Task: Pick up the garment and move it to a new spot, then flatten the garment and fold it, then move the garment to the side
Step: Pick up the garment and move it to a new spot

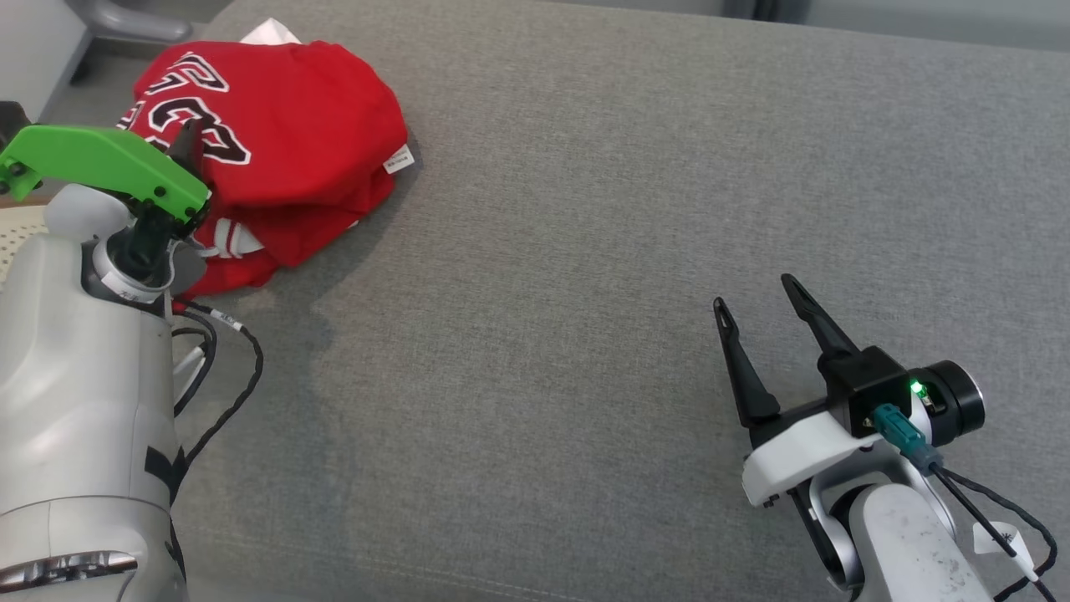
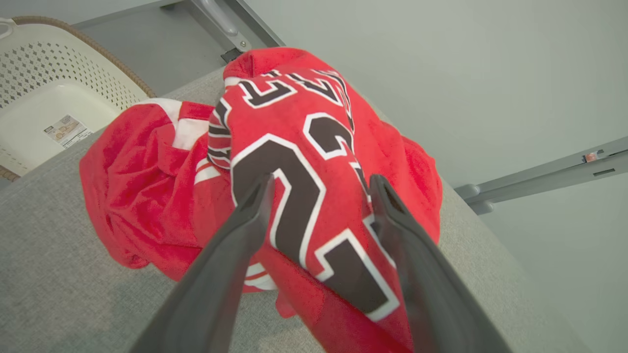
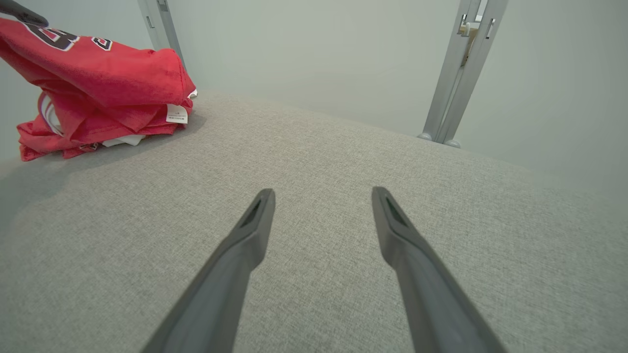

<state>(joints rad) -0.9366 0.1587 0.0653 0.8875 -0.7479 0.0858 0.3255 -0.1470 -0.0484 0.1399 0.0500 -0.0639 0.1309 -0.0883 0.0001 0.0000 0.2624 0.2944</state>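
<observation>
Fingers (image 3: 235,264) four, two pairs spread; one garment (image 1: 309,142).

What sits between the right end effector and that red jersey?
Just bare gray upholstery from the right end effector to the red jersey, in the head view.

The left gripper (image 2: 321,182) has its two dark fingers (image 2: 221,274) spread wide over the big black number on the bunched-up red shirt (image 2: 294,142), which lies near the far edge of the grey cushion (image 2: 73,284), with a white basket (image 2: 49,98) past that edge.
</observation>
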